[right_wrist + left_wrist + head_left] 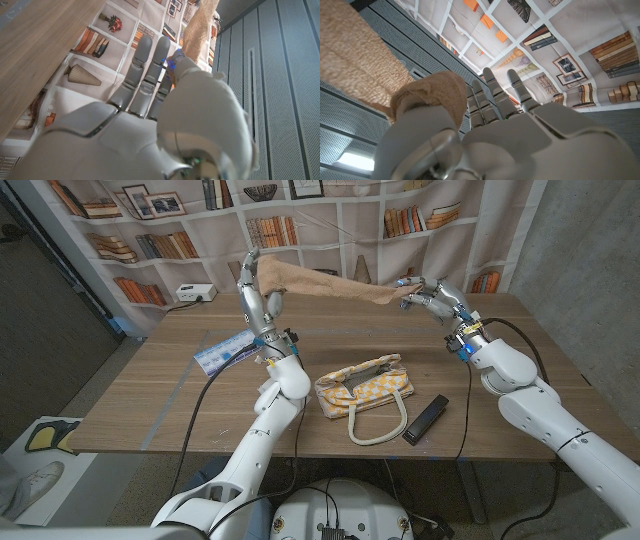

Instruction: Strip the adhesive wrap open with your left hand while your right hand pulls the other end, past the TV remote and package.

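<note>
A tan adhesive wrap stretches in the air above the far half of the table. My left hand is raised and has the wrap's end draped over its thumb, fingers open. My right hand pinches the wrap's other end at the far right. On the table below lie a black TV remote and a blue and white package.
A yellow checked handbag with cream handles lies mid-table, next to the remote. Cables run along both arms. A bookshelf backdrop hangs behind the table. A white box sits at the far left edge.
</note>
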You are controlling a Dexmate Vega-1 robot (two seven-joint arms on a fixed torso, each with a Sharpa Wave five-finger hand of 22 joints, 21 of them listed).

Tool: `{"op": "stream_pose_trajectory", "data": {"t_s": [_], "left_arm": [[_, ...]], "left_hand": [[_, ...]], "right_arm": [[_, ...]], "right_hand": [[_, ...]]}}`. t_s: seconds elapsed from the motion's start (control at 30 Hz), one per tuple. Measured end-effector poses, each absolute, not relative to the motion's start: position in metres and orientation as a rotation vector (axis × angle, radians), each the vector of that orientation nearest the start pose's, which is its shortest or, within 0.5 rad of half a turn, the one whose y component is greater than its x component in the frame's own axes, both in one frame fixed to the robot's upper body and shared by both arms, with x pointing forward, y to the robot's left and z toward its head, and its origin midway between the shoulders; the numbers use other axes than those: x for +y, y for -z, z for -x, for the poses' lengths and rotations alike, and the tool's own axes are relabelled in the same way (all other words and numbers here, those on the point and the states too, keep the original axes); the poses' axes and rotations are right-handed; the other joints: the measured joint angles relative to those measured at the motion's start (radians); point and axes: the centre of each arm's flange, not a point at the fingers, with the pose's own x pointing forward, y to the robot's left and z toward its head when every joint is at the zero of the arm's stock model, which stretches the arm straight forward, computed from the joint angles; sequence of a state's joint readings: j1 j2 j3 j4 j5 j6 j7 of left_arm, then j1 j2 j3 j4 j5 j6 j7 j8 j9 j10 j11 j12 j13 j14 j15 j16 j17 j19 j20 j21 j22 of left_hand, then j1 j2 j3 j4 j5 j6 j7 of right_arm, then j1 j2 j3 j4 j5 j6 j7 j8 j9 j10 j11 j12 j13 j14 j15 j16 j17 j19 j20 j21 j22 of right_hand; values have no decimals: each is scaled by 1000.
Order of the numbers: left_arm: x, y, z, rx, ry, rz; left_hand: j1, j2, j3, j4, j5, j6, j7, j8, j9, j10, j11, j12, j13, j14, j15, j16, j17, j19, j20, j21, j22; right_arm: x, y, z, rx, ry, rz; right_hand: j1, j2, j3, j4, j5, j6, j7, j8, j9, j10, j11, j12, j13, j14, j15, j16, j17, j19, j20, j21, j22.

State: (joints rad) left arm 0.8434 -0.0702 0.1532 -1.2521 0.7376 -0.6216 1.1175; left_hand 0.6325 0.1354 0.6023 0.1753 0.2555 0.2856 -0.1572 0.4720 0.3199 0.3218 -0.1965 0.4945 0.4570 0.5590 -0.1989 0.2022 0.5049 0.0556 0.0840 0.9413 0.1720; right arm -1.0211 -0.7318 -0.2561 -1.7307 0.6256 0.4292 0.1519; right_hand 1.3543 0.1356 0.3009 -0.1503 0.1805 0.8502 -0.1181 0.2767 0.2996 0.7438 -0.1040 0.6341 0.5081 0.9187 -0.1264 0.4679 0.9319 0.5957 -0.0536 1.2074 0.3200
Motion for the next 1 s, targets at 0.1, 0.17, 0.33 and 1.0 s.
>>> {"op": "stream_pose_trajectory", "data": {"t_s": [0.1,0.17,0.33,1.0], "left_arm": [[175,-23,-558,-1303,-722,-67],[176,-22,-559,-1300,-726,-69],[181,-19,-559,-1294,-740,-73],[198,-7,-550,-1263,-793,-90]], "left_hand": [[0,0,-3,-6,4,0,0,0,0,2,2,0,0,0,0,0,-5,0,0,0,0],[0,0,1,-9,4,0,0,0,-4,4,4,0,0,0,0,0,-5,0,0,-6,0],[-4,4,3,-12,8,0,0,0,-5,3,4,0,0,0,0,0,-9,0,0,-10,0],[-9,15,10,-18,26,0,0,-7,-18,7,7,0,5,1,0,0,-18,37,-13,-10,3]], "right_arm": [[-282,-47,-530,-927,-434,167],[-284,-45,-530,-926,-426,161],[-290,-41,-530,-925,-402,144],[-316,-24,-536,-892,-323,61]], "right_hand": [[0,0,3,3,0,0,0,0,0,0,0,0,0,2,2,-7,1,0,0,0,-4],[0,0,4,4,0,0,0,0,0,0,0,0,2,2,2,-7,1,0,0,5,-5],[0,0,4,4,0,0,0,0,0,0,0,-1,5,2,2,-7,6,-6,-6,7,-10],[0,0,8,0,0,0,0,-11,0,0,0,-1,9,12,-5,-21,20,-11,0,33,-32]]}}
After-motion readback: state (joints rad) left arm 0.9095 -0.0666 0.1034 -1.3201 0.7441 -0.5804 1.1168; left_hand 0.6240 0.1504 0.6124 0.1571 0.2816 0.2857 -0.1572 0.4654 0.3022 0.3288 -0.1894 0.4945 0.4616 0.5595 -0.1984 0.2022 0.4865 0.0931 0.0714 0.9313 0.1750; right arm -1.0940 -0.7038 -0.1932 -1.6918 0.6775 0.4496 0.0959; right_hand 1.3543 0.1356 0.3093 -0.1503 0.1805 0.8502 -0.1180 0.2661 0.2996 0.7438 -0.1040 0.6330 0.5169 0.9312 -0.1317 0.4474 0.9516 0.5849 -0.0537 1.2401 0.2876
